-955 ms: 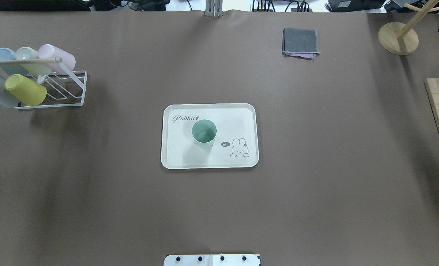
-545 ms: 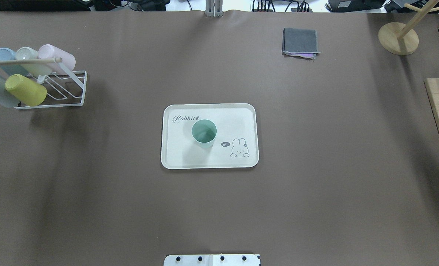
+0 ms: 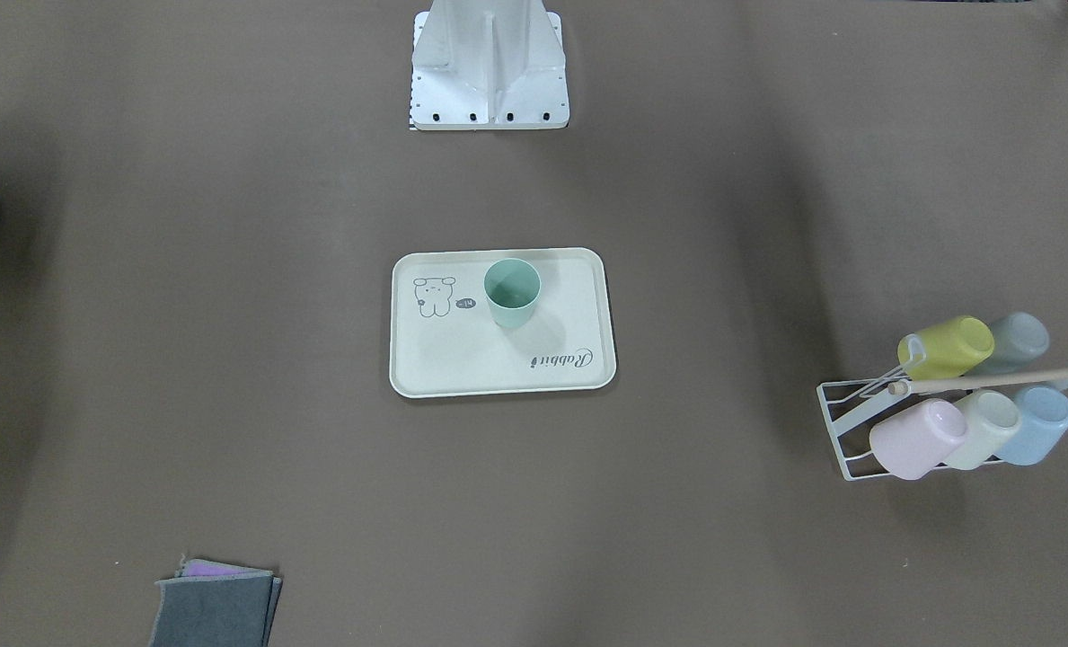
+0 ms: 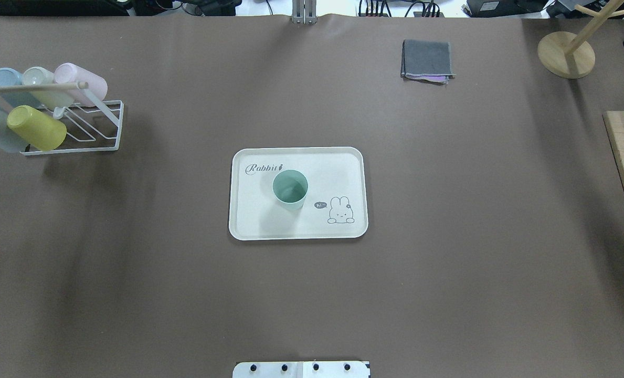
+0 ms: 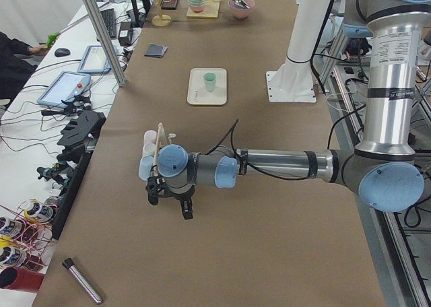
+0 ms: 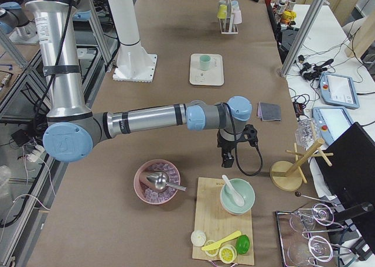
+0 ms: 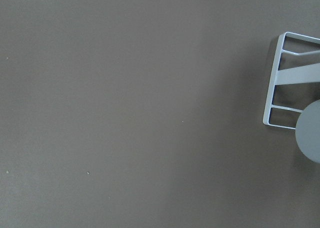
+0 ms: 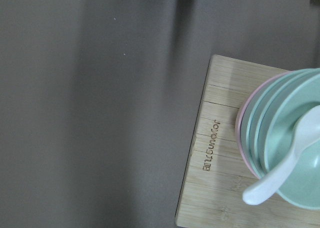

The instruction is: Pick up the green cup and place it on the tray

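A brown table [image 4: 448, 294] fills every view. The left gripper [image 5: 170, 200] hangs over it just beside a wire rack [image 7: 280, 83] of pastel cups. The right gripper [image 6: 233, 147] hangs just beside a board [image 8: 215, 153] bearing stacked bowls [image 8: 270, 133]. Both pairs of jaws stand wide open. Well apart from both, between them, the green cup [image 4: 290, 189] stands upright on the tray [image 4: 249, 223].
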`<state>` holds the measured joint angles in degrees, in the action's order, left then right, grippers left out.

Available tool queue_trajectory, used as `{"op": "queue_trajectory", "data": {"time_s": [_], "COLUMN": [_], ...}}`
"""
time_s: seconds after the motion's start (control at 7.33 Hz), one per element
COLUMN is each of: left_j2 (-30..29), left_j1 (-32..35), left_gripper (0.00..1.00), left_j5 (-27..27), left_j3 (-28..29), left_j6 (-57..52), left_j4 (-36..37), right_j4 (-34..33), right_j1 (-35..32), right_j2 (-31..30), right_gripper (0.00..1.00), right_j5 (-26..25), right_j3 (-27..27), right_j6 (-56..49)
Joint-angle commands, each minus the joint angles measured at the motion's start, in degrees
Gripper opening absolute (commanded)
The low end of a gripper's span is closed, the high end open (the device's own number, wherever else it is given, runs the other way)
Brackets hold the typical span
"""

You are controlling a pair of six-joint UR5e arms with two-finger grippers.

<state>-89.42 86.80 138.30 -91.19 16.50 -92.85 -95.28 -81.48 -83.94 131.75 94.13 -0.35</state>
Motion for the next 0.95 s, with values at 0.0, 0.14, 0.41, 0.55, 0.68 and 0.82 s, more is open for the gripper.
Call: {"op": "queue_trajectory", "data": {"time_s": [0.0, 0.14, 0.41, 0.55, 0.68, 0.82], "left_j2": [0.2, 0.2, 0.3, 0.6, 0.7, 1.3], "left_j1": [0.3, 0.7, 2.0, 2.0, 2.1, 2.1], "left_gripper": [0.98, 0.98, 0.98, 0.98, 0.98, 0.98], "left_j5": [-3.0, -3.0, -3.0, -3.0, -3.0, -3.0], "left_j3": [0.2, 0.0, 0.1, 0.1, -1.3, -1.5], "left_j6": [-5.5, -5.6, -6.4, -6.5, -6.5, -6.5], "left_j4": [0.6, 1.4, 1.3, 1.3, 1.3, 1.3], "right_j4": [0.0, 0.0, 0.0, 0.0, 0.0, 0.0], "right_j1": [0.0, 0.0, 0.0, 0.1, 0.1, 0.1], "right_j2": [0.0, 0.0, -0.1, 0.0, 0.0, 0.0], "right_gripper": [1.0, 1.0, 1.0, 1.0, 1.0, 1.0], "right_j5": [0.0, 0.0, 0.0, 0.0, 0.0, 0.0], "right_j3": [0.0, 0.0, 0.0, -0.1, -0.1, -0.1], "right_j6": [0.0, 0.0, 0.0, 0.0, 0.0, 0.0]}}
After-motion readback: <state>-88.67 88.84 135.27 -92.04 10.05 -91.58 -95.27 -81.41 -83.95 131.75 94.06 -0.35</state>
